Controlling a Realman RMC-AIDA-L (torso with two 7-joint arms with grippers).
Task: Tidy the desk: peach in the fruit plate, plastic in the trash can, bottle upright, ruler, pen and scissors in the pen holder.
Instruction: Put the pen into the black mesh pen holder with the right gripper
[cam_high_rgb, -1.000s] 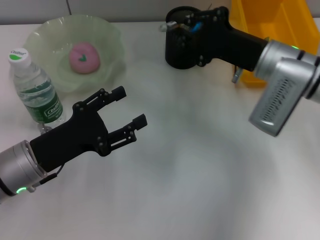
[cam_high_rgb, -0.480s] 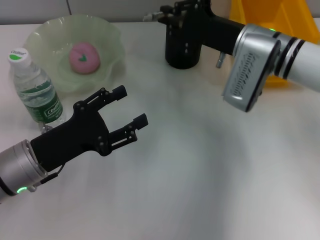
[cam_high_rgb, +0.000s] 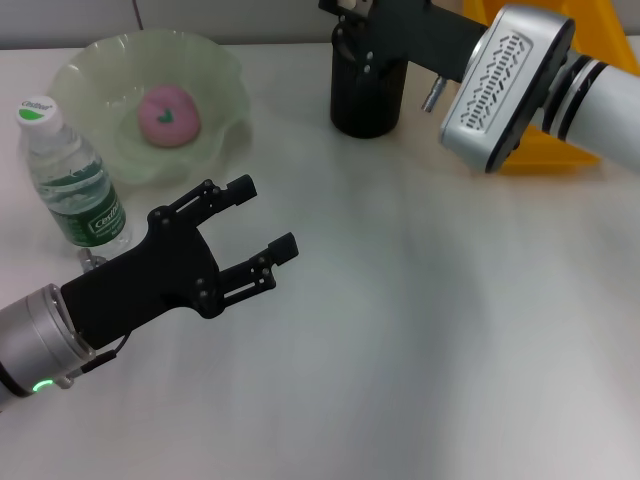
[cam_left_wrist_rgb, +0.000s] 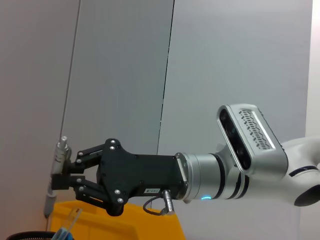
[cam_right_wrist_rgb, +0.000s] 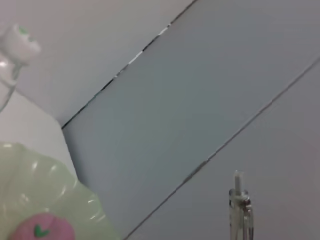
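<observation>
Head view: pale matte table (cam_high_rgb: 420, 330). Left gripper (cam_high_rgb: 262, 228), black, hovers low over the table with fingers spread, holding nothing. Clear ribbed plastic bottle (cam_high_rgb: 70, 176), green label, white cap, stands upright beside the translucent green scalloped fruit plate (cam_high_rgb: 215, 75); pink round peach (cam_high_rgb: 168, 115) lies inside. Right gripper (cam_high_rgb: 345, 10) sits above the black cylindrical pen holder (cam_high_rgb: 368, 95), near the yellow plastic bin (cam_high_rgb: 565, 25).

Left wrist view: right gripper fingers pinch a slim translucent pen (cam_left_wrist_rgb: 56, 177), upright.

Right wrist view: pen tip, plate rim, peach visible.
</observation>
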